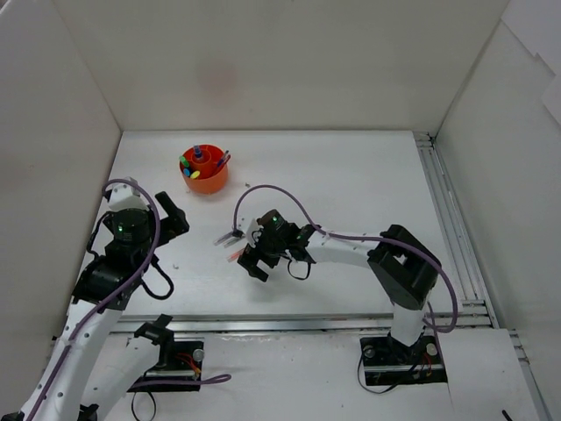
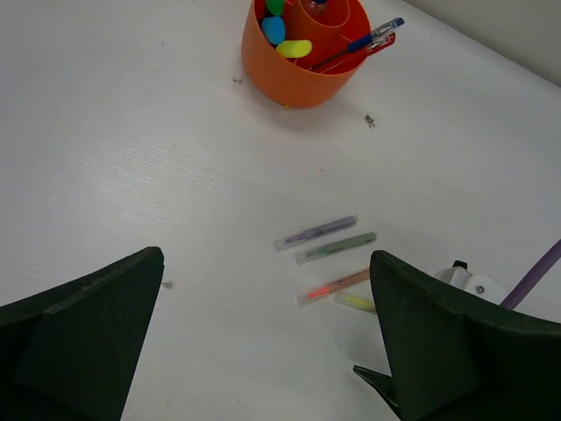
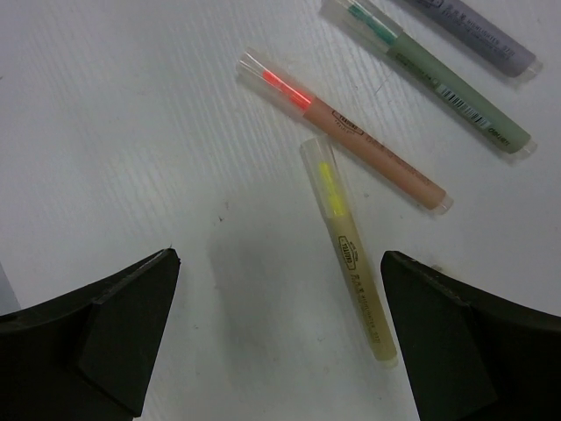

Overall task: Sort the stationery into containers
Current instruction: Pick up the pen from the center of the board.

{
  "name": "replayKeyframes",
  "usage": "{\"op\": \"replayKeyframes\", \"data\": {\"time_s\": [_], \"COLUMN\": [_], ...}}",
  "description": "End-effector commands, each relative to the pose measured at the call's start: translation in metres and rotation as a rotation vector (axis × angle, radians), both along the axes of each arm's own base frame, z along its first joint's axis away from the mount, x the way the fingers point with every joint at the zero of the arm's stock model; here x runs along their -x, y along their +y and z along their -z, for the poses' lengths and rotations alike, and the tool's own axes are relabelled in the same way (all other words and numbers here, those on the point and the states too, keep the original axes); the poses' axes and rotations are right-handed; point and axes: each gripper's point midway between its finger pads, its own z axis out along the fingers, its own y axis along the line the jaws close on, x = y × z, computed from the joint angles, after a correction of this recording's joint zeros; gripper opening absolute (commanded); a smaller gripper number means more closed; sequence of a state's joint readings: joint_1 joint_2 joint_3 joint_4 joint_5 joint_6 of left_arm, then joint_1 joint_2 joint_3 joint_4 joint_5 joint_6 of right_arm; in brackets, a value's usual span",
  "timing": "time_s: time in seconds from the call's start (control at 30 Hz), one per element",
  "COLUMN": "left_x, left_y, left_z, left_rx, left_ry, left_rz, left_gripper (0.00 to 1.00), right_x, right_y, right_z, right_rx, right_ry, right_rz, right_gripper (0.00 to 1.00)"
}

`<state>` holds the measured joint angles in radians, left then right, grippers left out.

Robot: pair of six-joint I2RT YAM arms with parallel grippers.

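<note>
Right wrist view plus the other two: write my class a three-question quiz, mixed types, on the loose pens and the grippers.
1. True or false: the right gripper is shut on a pen.
2. How many pens lie loose on the table? A two, B four, C six.
3. Fill in: the loose pen nearest the right gripper's fingers is the ____ one.
Key: 1 false, it is open and empty. 2 B. 3 yellow, the yellow pen.

Bright even light, soft shadows, sharp
</note>
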<state>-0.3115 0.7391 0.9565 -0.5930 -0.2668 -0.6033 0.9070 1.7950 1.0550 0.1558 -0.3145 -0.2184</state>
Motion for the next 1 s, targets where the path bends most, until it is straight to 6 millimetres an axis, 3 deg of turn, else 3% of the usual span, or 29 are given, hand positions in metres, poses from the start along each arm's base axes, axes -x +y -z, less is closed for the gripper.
{"op": "replayKeyframes", "data": {"time_s": [0.0, 0.23, 0.27, 0.4, 0.53, 0.63, 0.67, 0.7, 0.8, 0.97], "left_x": [0.001, 0.011, 0.011, 0.007, 0.004, 0.0, -0.001, -0.002, -0.004, -0.003], "left_y": [0.01, 0.0, 0.003, -0.002, -0.009, -0.016, -0.016, -0.017, -0.021, -0.032], "left_z": [-0.006, -0.023, -0.014, -0.01, -0.006, -0.007, -0.005, -0.002, 0.001, 0.003], "left_rx": [0.003, 0.066, 0.068, 0.093, 0.067, 0.044, 0.041, 0.035, 0.027, 0.032], "left_ry": [-0.011, -0.113, -0.11, -0.155, -0.114, -0.085, -0.076, -0.058, -0.054, -0.075], "left_rz": [-0.069, 0.003, -0.019, 0.0, 0.044, 0.09, 0.093, 0.094, 0.12, 0.194], "left_gripper": [1.0, 1.0, 1.0, 1.0, 1.0, 1.0, 1.0, 1.0, 1.0, 1.0], "right_x": [-0.004, -0.005, -0.004, 0.0, -0.002, -0.002, -0.003, -0.002, 0.002, 0.014], "right_y": [0.019, 0.004, 0.003, 0.0, -0.008, -0.015, -0.015, -0.016, -0.017, -0.018], "right_z": [-0.014, 0.006, 0.008, 0.011, 0.018, 0.024, 0.023, 0.023, 0.018, -0.002], "right_rx": [-0.046, 0.008, 0.009, -0.007, 0.019, 0.049, 0.047, 0.047, 0.031, -0.018], "right_ry": [-0.017, -0.012, -0.004, 0.005, -0.008, -0.006, -0.008, -0.006, -0.014, -0.036], "right_rz": [-0.055, -0.003, 0.0, 0.009, 0.043, 0.068, 0.073, 0.08, 0.085, 0.059], "right_gripper": [0.98, 0.97, 0.95, 0.86, 0.83, 0.7, 0.61, 0.42, 0.24, 0.1]}}
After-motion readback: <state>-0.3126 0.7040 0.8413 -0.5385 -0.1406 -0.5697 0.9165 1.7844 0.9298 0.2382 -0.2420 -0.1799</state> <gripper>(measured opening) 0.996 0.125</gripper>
